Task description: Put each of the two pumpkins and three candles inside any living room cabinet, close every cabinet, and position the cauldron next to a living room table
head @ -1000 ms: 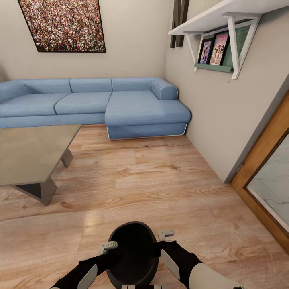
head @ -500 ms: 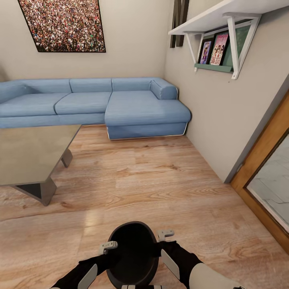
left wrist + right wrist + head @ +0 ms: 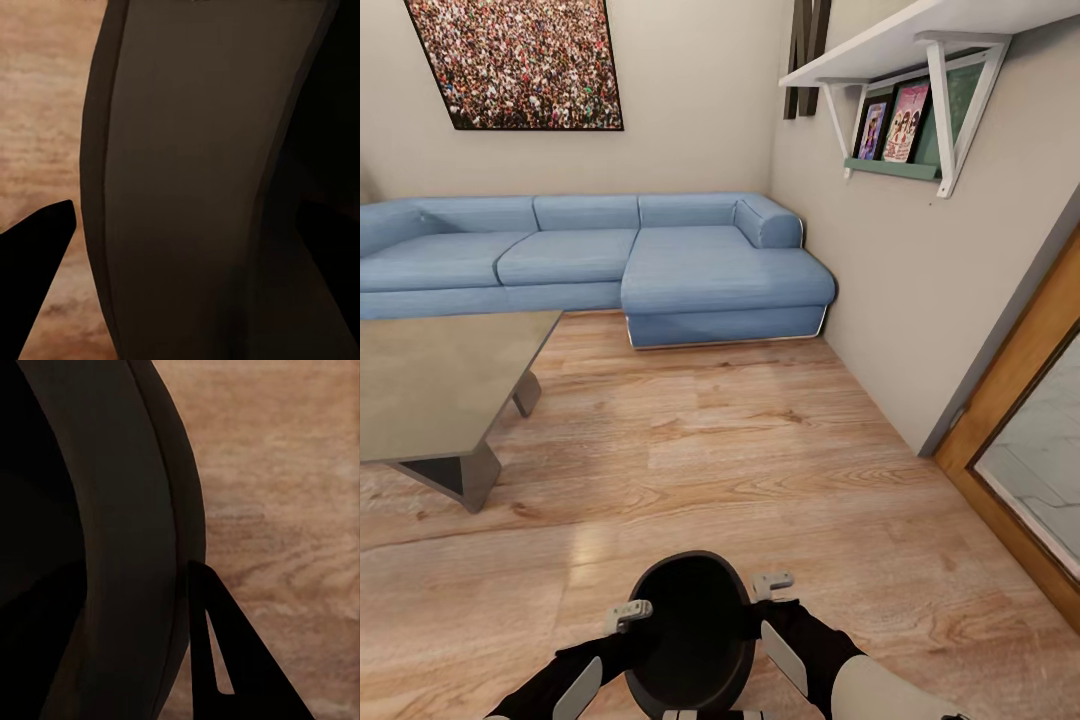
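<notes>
The black cauldron (image 3: 695,630) hangs low in front of me above the wood floor, mouth up, held between both arms. My left gripper (image 3: 632,612) is shut on its left rim and my right gripper (image 3: 771,583) on its right rim. In the left wrist view the cauldron wall (image 3: 187,150) runs between the dark fingers (image 3: 34,262). The right wrist view has the cauldron wall (image 3: 112,510) pressed against one finger (image 3: 225,660), with the other finger lost in the dark inside. The grey table (image 3: 430,390) stands ahead to the left, about a metre from the cauldron.
A blue corner sofa (image 3: 610,255) lines the far wall behind the table. A white wall shelf (image 3: 900,60) with books hangs on the right wall. A wooden door frame (image 3: 1020,400) stands at the right. Bare wood floor (image 3: 740,440) lies between me and the sofa.
</notes>
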Available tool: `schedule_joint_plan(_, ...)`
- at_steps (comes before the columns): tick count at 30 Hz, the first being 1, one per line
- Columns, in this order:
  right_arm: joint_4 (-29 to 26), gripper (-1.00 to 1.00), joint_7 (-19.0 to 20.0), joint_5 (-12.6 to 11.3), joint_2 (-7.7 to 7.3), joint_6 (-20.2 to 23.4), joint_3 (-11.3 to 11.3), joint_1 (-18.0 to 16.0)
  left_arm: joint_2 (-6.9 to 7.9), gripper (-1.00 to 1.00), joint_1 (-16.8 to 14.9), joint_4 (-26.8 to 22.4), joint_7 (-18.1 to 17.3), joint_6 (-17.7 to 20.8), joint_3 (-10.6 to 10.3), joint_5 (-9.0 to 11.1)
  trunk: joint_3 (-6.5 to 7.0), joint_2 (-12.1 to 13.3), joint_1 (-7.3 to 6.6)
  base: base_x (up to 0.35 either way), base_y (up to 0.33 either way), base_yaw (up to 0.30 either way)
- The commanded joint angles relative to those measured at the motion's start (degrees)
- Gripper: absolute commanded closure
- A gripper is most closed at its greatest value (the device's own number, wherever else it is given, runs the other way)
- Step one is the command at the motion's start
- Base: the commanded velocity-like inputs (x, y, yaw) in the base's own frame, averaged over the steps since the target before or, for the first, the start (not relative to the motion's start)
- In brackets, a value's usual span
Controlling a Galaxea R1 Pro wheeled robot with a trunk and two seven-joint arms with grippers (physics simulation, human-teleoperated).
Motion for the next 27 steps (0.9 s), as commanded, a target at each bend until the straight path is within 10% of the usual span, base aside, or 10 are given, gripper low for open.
schedule_joint_plan(1, -2.7, 1.0, -0.3, -1.6, 0.0, 0.1, 0.2, -0.1, 0.06, 1.0, 0.0, -0.1, 0.1, 0.2, -0.3, 0.2, -0.05, 0.0, -0.02, 0.0, 0.0, 0.0)
schedule_joint_plan(27, -3.0, 1.0, -0.3, -1.5, 0.0, 0.1, 0.2, -0.1, 0.08, 1.0, 0.1, -3.7, 0.3, 0.5, -0.4, 0.2, 1.28, 0.1, -0.17, 0.0, 0.0, 0.0)
